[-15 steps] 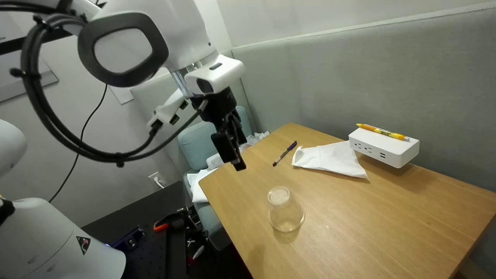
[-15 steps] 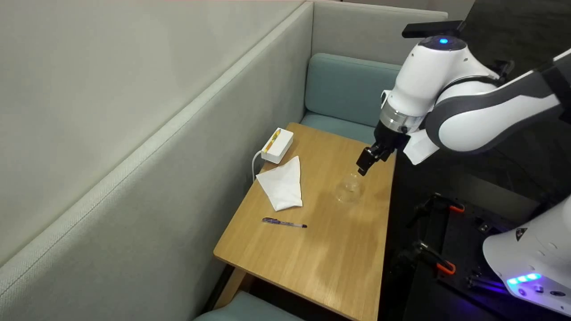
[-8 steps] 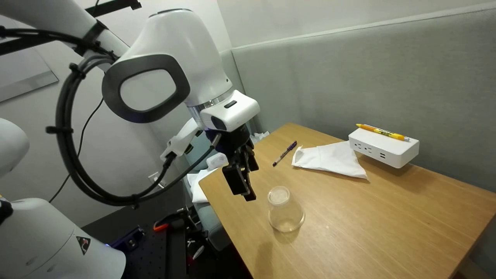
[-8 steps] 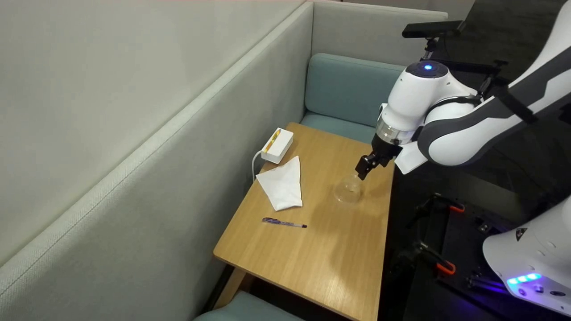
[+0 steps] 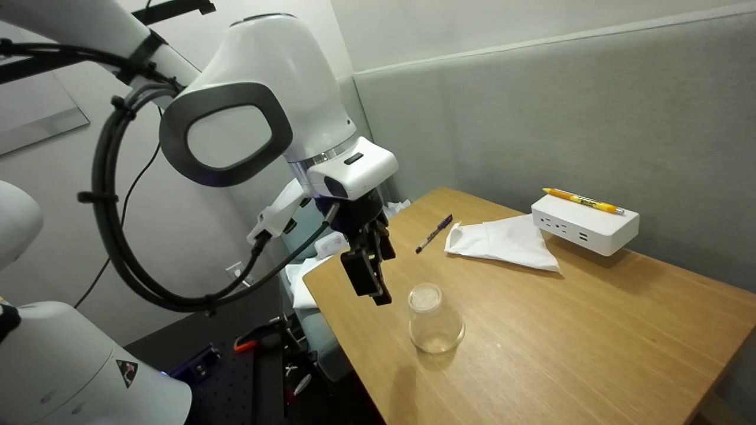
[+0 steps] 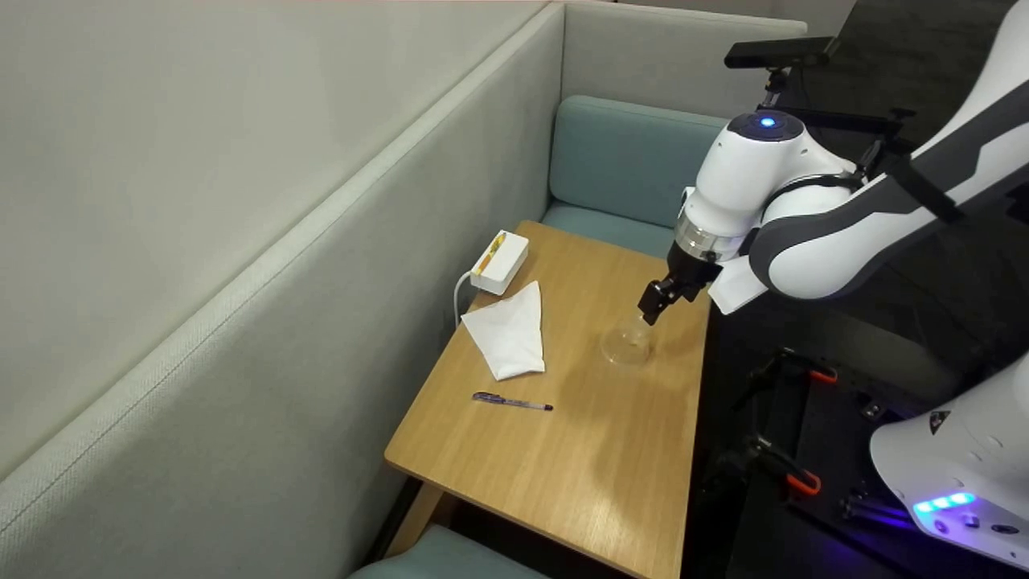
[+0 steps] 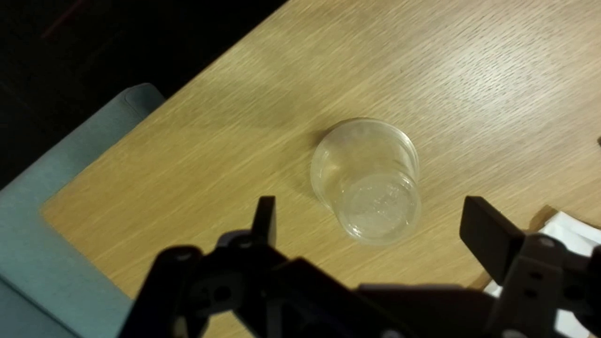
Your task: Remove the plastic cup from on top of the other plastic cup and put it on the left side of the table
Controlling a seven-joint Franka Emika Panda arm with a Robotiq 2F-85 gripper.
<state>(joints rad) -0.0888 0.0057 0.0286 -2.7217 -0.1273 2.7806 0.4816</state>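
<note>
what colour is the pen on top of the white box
Yellow-orange; the pen shows best in an exterior view.

Pale wall [image 5: 502, 23] above grey fabric partition [image 5: 543, 124]; blue-green bench cushions [image 6: 631, 165]; dark floor [image 6: 932, 60]; wall outlet [image 5: 234, 270].

All my views looked down at the table [image 5: 561, 342], both exterior views from farther, my wrist view from near.

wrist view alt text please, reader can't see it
Clear plastic cup upside down on a wood-grain table, seen from above; whether two are nested is unclear. The open gripper shows at the bottom, jaws apart, clear of the cup. A pale blue seat is at left, a folded white item at lower right.
</note>
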